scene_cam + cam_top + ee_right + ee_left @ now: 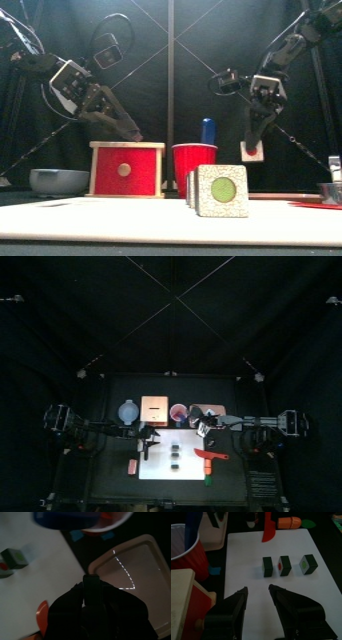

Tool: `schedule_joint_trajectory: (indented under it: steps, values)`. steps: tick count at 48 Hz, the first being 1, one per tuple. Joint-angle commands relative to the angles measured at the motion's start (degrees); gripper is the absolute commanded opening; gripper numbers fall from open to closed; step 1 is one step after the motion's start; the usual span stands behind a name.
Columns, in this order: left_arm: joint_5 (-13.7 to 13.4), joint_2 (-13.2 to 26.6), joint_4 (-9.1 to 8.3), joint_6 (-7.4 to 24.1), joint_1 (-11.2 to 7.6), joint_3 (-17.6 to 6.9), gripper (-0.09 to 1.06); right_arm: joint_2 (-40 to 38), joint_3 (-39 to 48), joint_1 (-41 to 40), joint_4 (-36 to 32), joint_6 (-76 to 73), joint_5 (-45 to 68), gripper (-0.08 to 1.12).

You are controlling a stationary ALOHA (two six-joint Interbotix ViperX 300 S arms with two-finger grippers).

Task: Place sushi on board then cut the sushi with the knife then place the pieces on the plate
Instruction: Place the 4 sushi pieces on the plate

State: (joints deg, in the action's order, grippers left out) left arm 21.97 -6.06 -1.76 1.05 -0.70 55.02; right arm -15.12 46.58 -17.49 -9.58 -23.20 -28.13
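Three dark green sushi pieces [175, 457] [285, 565] stand in a row, slightly apart, on the white board [160, 484]. In the front view they overlap [221, 190]. A red knife [211, 455] [268, 527] lies flat on the board to their right. My left gripper [151, 434] [258, 592] hangs open and empty above the board's back left. Above the pink tray [130, 562] [210, 414], my right gripper [205, 428] [89, 587] has its jaws partly open, holding another sushi piece. The red cup [194, 165] holds a blue knife [207, 130].
A wooden box with a red drawer front [126, 170] stands left of the cup, with a blue-grey bowl [59, 180] further left. A pink block [131, 467] lies by the board's left edge and a green toy [210, 480] on its front right.
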Motion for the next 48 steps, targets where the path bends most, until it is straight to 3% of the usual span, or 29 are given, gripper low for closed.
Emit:
schedule_joint_trajectory:
  steps: [1,13,29,41,48]
  values:
    - [0.18,-0.53,0.0,0.0,0.18,-0.62,0.79,0.26,-0.09,-2.72,-1.58,-0.18,2.37,0.61]
    - [0.18,-0.44,0.0,-0.18,0.26,-0.35,0.79,2.81,0.62,-5.8,-2.55,-0.09,5.01,0.75]
    - [0.09,-0.44,0.0,-0.18,0.26,-0.35,0.79,0.7,0.62,-4.66,-0.97,-0.35,3.69,0.76]
    - [0.0,-0.44,0.0,-0.18,0.26,-0.26,0.79,-1.85,-0.62,9.67,3.69,-0.35,2.9,0.76]
    - [-0.09,-0.44,0.0,-0.26,0.26,-0.26,0.79,0.88,-3.87,18.02,3.25,-0.26,4.31,0.76]
